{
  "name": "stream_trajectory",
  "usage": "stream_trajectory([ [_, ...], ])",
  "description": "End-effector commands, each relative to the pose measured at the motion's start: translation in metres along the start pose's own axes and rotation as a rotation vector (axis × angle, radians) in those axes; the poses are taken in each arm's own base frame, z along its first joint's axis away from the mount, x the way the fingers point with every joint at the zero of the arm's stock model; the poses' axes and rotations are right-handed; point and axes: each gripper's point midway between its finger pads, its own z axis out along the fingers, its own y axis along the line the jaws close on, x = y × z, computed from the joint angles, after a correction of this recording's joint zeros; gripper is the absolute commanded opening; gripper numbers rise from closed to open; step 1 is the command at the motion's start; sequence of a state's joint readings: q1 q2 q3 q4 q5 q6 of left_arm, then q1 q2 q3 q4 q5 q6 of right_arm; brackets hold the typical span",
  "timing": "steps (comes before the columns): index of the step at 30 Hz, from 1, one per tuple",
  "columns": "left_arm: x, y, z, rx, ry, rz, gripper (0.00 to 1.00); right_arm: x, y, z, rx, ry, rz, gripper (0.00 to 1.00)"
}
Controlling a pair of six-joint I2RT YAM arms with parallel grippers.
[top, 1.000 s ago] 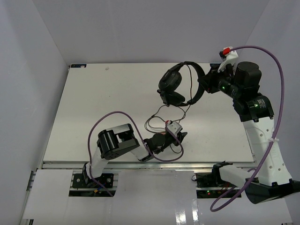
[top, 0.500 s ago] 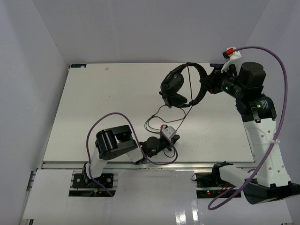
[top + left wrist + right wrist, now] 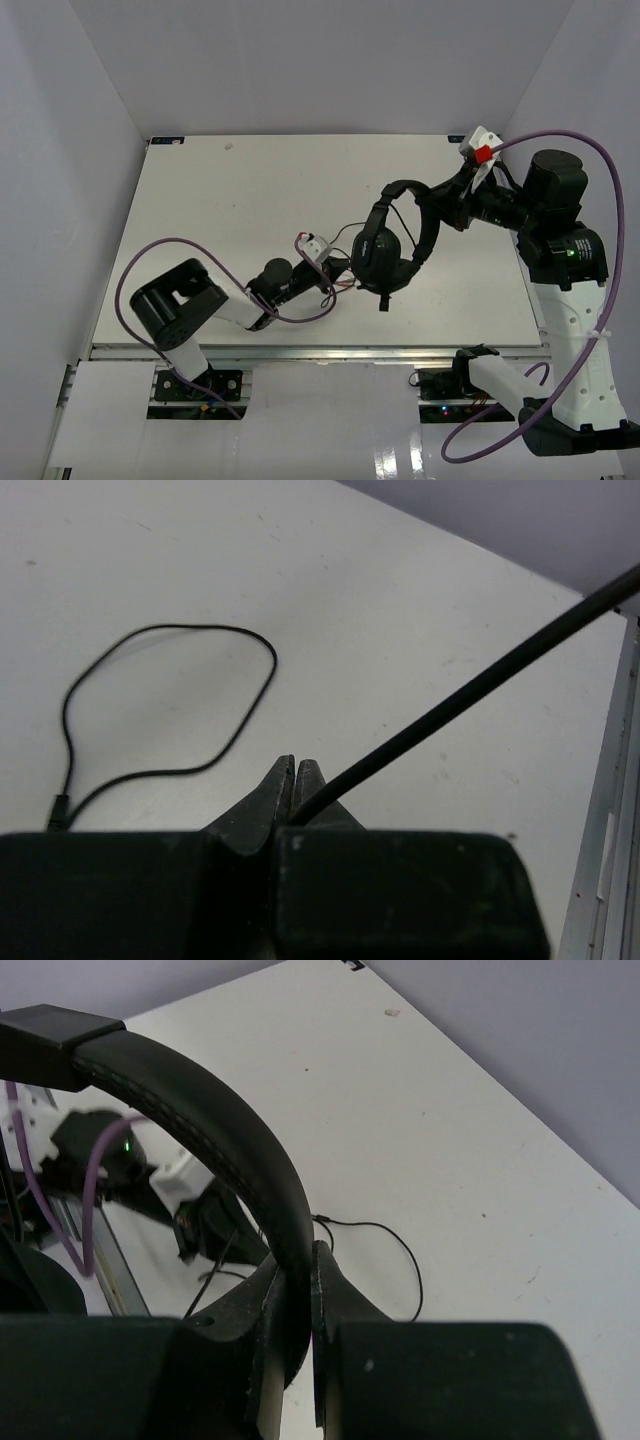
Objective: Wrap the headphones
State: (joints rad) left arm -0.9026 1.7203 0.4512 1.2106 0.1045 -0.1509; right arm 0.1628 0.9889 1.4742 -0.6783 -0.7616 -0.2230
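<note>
The black headphones (image 3: 385, 250) hang over the middle of the table, earcups down. My right gripper (image 3: 437, 205) is shut on the headband (image 3: 200, 1085); in the right wrist view the band runs between the jaws of that gripper (image 3: 298, 1260). Just left of the earcups, my left gripper (image 3: 338, 272) is shut on the thin dark cable (image 3: 480, 685), which leaves the closed tips of the gripper (image 3: 296, 765) up and to the right, taut. A slack loop of cable (image 3: 240, 705) lies on the table beyond.
The white table (image 3: 220, 210) has grey walls on its left, back and right sides. A metal rail (image 3: 612, 810) runs along its near edge. Purple robot cables (image 3: 600, 180) arc beside both arms.
My left gripper has shut on the cable and moved left as that arm swung left. The right gripper has carried the headphones from the back right toward the table's middle.
</note>
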Motion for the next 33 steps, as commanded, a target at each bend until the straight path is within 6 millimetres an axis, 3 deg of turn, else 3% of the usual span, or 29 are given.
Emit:
stream_trajectory([
  [1,-0.016,0.034,-0.019,-0.002,0.115,-0.041,0.0,0.015,0.016,-0.011,-0.08,0.042,-0.18,0.08],
  [3,-0.032,0.058,-0.025,-0.049,0.151,-0.069,0.0,0.033,0.013,-0.013,-0.077,0.104,-0.224,0.08],
  [4,-0.053,0.054,-0.02,-0.025,0.109,-0.056,0.0,0.039,0.012,-0.014,-0.076,0.126,-0.245,0.08],
  [6,-0.069,0.075,-0.025,-0.056,0.172,-0.095,0.0,0.068,0.009,-0.014,-0.095,0.205,-0.269,0.08],
  [9,-0.106,0.073,-0.018,-0.013,0.207,-0.121,0.0,0.1,-0.004,-0.014,-0.054,0.295,-0.292,0.08],
  [12,-0.136,0.054,-0.011,0.074,0.257,-0.194,0.0,0.118,-0.025,-0.01,0.037,0.352,-0.314,0.08],
  [14,-0.145,0.044,-0.011,0.116,0.282,-0.244,0.0,0.137,-0.039,-0.009,0.103,0.422,-0.314,0.08],
  [20,-0.165,0.008,-0.023,0.244,0.334,-0.411,0.0,0.152,-0.07,-0.001,0.285,0.5,-0.392,0.08],
  [26,-0.167,-0.017,-0.03,0.349,0.413,-0.612,0.0,0.157,-0.064,0.024,0.348,0.554,-0.511,0.08],
  [33,-0.178,-0.015,-0.025,0.309,0.426,-0.689,0.0,0.156,-0.05,0.048,0.296,0.546,-0.543,0.08],
])
